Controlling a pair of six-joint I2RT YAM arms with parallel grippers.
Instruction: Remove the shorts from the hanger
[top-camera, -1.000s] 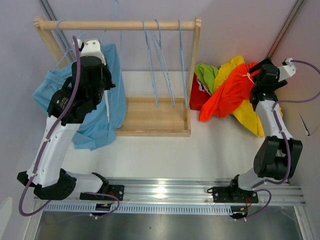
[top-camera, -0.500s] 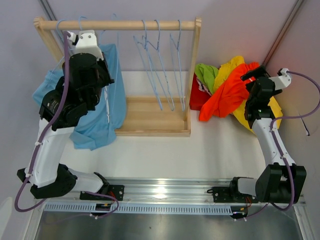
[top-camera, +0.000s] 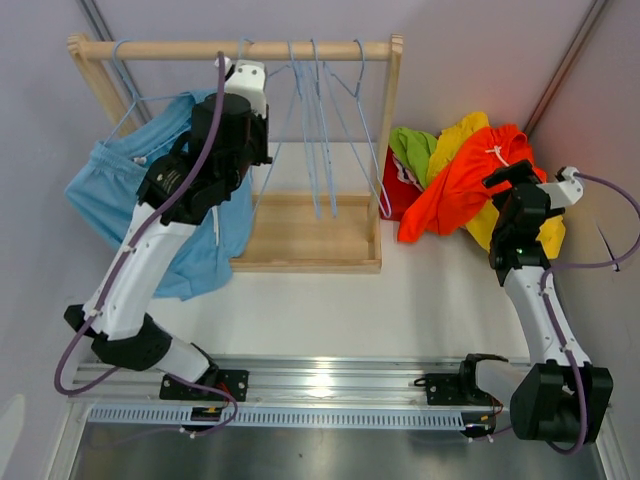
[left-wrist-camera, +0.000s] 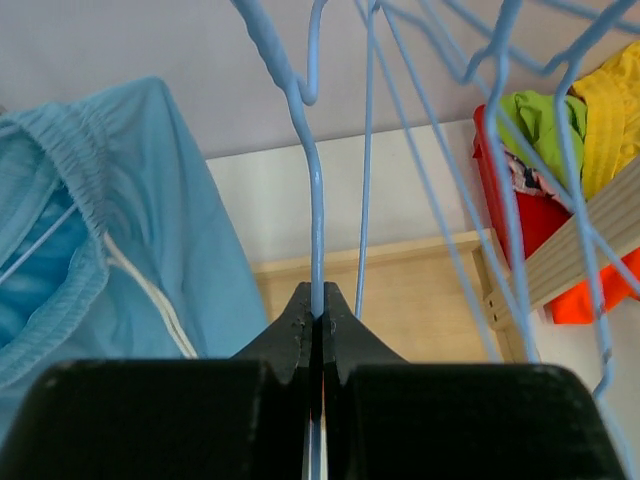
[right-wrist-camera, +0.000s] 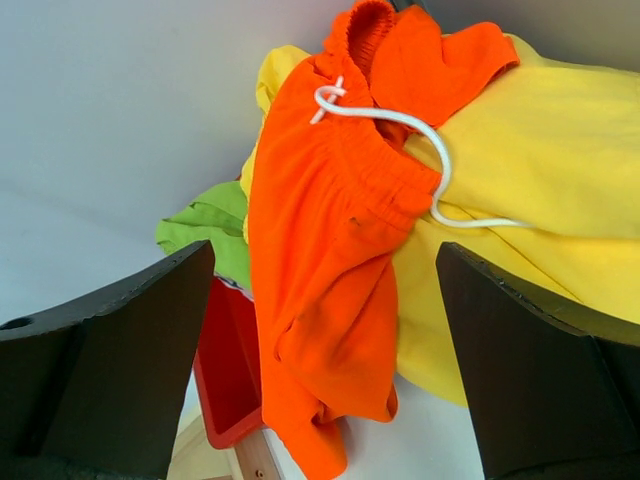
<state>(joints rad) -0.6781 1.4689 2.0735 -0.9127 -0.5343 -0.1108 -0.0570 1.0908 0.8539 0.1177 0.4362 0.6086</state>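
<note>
Left end effector (left-wrist-camera: 318, 322) clamped on a blue wire hanger (left-wrist-camera: 316, 190), beside light blue shorts (left-wrist-camera: 120, 250). Right end effector (right-wrist-camera: 322, 330) wide, facing orange shorts (right-wrist-camera: 320, 220).

The light blue shorts (left-wrist-camera: 110, 260) were soft matt cloth with a gathered waistband; the orange shorts (right-wrist-camera: 330, 250) likewise, with a white cord. The hangers (left-wrist-camera: 316, 190) looked smooth, glossy coated wire. The rack (top-camera: 300, 240) was pale bare wood, the rail (top-camera: 330, 385) shiny ridged metal.

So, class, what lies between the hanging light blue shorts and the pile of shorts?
Empty blue hangers, one in the left gripper, and the rack's right post; top view.
</note>
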